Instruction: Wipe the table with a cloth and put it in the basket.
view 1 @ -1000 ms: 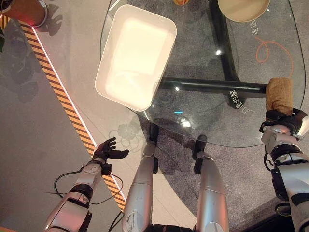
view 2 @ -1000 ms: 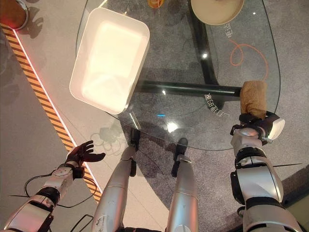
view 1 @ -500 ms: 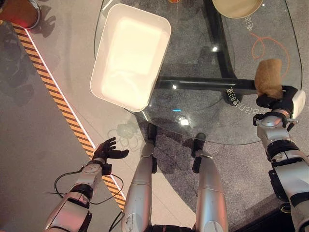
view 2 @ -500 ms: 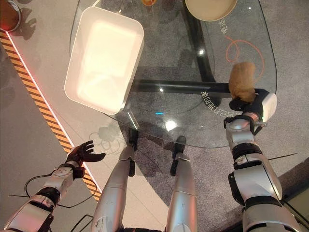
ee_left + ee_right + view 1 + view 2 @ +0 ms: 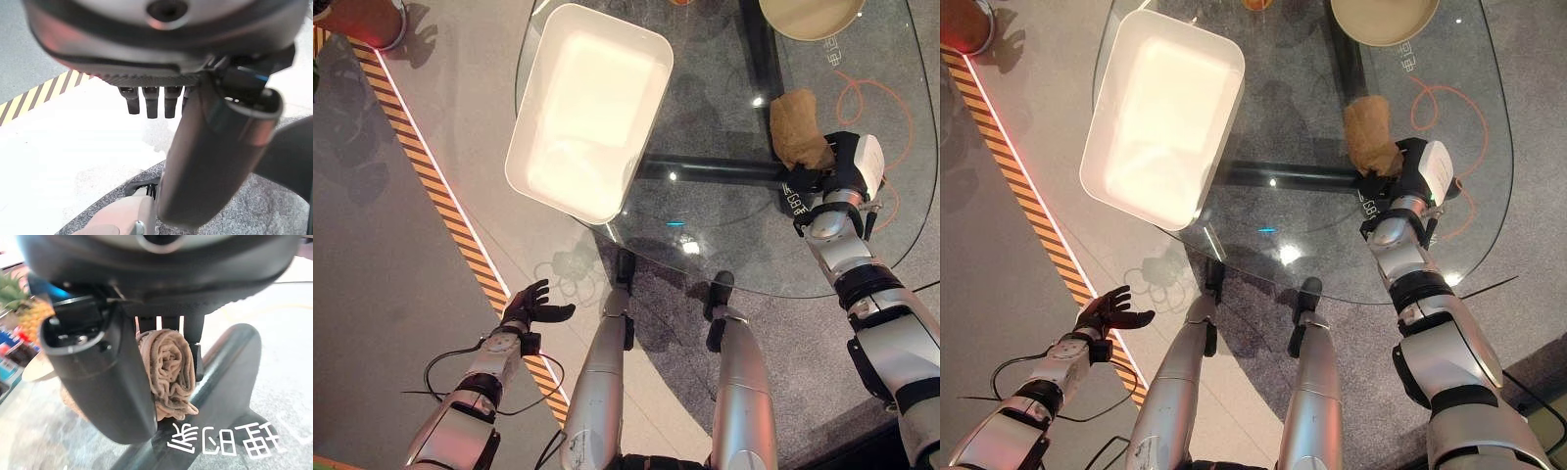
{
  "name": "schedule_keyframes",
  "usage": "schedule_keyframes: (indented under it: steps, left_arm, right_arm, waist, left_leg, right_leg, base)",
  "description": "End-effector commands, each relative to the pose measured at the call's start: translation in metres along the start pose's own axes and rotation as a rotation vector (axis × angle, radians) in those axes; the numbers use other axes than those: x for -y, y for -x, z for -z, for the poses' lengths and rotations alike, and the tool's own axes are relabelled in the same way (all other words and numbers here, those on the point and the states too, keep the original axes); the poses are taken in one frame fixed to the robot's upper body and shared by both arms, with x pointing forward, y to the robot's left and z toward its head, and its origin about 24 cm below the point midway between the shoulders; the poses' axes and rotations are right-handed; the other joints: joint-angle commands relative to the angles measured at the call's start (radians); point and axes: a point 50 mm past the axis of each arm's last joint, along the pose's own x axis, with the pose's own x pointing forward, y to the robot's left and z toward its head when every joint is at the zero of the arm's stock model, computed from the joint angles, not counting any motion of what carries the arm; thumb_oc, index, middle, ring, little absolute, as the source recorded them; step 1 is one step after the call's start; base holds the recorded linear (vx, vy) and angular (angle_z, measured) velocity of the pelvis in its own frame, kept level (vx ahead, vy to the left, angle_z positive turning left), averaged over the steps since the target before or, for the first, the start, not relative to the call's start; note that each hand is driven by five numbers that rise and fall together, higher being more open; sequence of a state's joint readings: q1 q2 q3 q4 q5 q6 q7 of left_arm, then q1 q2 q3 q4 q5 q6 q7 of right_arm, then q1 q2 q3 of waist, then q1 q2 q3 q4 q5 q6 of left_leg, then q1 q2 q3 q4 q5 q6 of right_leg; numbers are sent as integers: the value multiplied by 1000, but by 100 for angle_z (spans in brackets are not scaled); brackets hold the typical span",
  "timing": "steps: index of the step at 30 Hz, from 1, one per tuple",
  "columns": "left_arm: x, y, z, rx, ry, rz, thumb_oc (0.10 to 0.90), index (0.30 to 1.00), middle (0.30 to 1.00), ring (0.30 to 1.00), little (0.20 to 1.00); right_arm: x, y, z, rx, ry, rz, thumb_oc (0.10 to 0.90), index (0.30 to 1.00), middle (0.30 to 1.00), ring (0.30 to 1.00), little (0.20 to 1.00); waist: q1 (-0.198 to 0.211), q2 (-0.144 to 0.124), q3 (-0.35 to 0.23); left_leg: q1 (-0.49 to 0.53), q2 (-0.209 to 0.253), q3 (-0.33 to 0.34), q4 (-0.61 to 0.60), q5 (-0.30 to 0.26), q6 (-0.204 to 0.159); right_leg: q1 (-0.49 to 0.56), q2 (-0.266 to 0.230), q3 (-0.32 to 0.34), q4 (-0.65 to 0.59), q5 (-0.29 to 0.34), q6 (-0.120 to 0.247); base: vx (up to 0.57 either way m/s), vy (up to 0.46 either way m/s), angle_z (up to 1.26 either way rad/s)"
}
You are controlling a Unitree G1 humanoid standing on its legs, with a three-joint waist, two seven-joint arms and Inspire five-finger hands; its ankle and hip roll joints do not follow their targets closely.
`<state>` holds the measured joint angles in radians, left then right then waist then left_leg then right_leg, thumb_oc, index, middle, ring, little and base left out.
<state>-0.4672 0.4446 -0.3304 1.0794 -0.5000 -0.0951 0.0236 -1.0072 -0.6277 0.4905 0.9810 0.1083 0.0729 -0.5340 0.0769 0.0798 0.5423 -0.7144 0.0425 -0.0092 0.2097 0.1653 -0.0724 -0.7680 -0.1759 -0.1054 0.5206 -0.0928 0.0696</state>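
A tan cloth [image 5: 800, 129] lies bunched on the round glass table [image 5: 705, 225], right of centre. My right hand [image 5: 835, 168] is shut on its near end; the right wrist view shows the rolled cloth [image 5: 168, 372] clamped between thumb and fingers. The white rectangular basket [image 5: 590, 110] stands on the table's left side and hangs over its edge, well left of the cloth. My left hand [image 5: 530, 307] hangs low over the floor at the lower left, fingers [image 5: 149, 100] relaxed and holding nothing.
A beige bowl [image 5: 810, 15] sits at the table's far edge, beyond the cloth. The table's dark base [image 5: 734, 171] shows through the glass. A yellow-and-black striped line [image 5: 440, 196] runs across the floor on the left.
My right hand has swept the cloth leftward and farther onto the table, from its right edge toward the middle. The left hand has stayed put.
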Motion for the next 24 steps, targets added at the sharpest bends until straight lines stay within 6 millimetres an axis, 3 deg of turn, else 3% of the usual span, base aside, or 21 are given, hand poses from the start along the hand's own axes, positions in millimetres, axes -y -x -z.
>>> schedule_keyframes:
  steps: [1, 12, 18, 24]
  left_arm:
    - [-12, 7, 23, -58, 27, -71, 800, 900, 900, 900, 900]
    - [-2, 6, 22, -62, 26, -31, 800, 900, 900, 900, 900]
    - [4, 6, 22, -58, 14, -12, 800, 900, 900, 900, 900]
    - [8, 5, 19, -50, 22, -22, 800, 900, 900, 900, 900]
  right_arm:
    - [14, -5, -51, 250, 72, -5, 100, 300, 300, 300, 200]
    - [-26, 17, -70, 408, 206, -219, 100, 300, 300, 300, 200]
    - [-52, 39, -80, 488, 227, -371, 100, 300, 300, 300, 200]
    - [-79, 64, -78, 525, 243, -524, 100, 300, 300, 300, 200]
  waist:
    - [6, 7, -22]
    - [11, 11, -22]
    - [12, 6, -22]
    - [8, 1, -22]
  left_leg:
    - [17, -49, 13, 129, -168, 41]
    - [19, -53, 16, 123, -161, 39]
    - [18, -54, 15, 118, -153, 35]
    - [22, -53, 18, 108, -145, 32]
  right_leg:
    - [35, 20, -54, -109, 66, -3]
    - [38, 16, -61, -114, 65, -6]
    - [38, 17, -64, -117, 68, -6]
    - [42, 17, -65, -124, 68, -6]
  base:
    - [0, 0, 0]
    - [0, 0, 0]
    - [0, 0, 0]
    - [0, 0, 0]
